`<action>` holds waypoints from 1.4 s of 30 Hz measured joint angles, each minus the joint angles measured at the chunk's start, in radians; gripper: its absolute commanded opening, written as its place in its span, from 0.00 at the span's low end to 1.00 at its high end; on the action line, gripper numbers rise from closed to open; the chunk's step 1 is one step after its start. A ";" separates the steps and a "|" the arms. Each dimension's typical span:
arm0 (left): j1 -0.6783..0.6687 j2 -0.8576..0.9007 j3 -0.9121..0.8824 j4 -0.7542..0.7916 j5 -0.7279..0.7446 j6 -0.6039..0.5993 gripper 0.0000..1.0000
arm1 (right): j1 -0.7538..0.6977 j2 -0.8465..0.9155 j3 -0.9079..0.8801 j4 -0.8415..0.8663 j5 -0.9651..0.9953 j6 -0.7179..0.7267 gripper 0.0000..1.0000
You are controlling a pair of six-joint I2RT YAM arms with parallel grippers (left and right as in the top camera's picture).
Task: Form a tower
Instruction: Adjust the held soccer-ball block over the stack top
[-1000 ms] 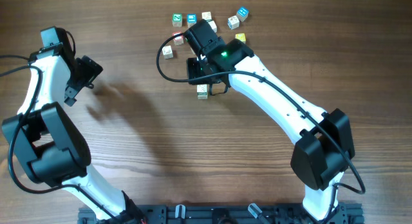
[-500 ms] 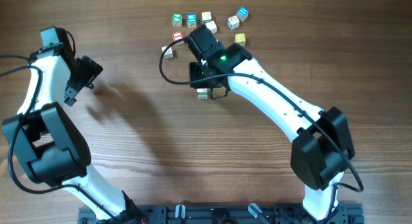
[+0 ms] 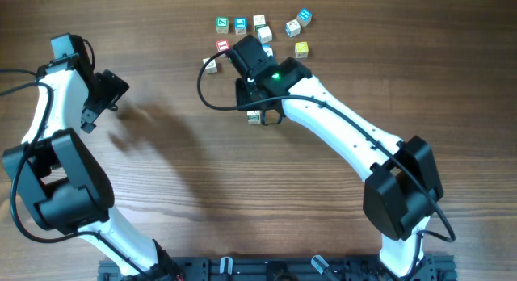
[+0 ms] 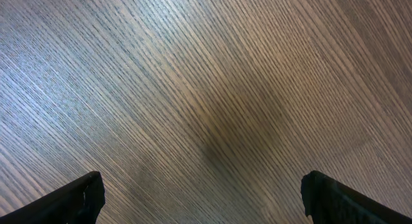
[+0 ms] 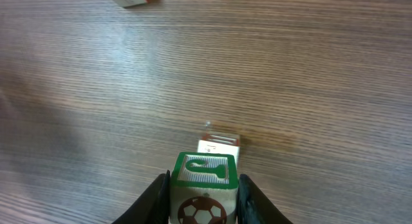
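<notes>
**Stacking, placement phase.** The right gripper (image 5: 203,198) was clamped on the football cube (image 5: 203,184) — ball picture face up, green letter on the side. One finger lay flat against each side face, a hold that left top and bottom free so the cube could be set down squarely. Just beyond it on the table (image 5: 309,69) stood the tower (image 5: 217,144), which here appeared to be a single red-edged cube. The football cube hid its foot, but the two were not touching. The football cube looked much the larger of the two, which suggests it was carried above the tower, ready to be brought over and lowered. The loose cubes (image 3: 241,24), the yellow cube (image 3: 301,48) among them, lay scattered at the far side of the table, probably leaving the fingers room around the stack. The left gripper (image 4: 206,201) hung over bare wood well to the left — fingers wide apart, holding nothing, clear of the working arm.
</notes>
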 measured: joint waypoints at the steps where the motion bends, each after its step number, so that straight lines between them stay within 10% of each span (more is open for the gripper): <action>1: 0.000 0.000 0.000 0.000 0.000 0.000 1.00 | 0.005 0.000 0.000 0.000 0.003 0.000 0.17; 42: 0.000 0.000 0.000 0.000 0.000 0.000 1.00 | 0.011 0.029 0.000 0.018 0.014 0.000 0.19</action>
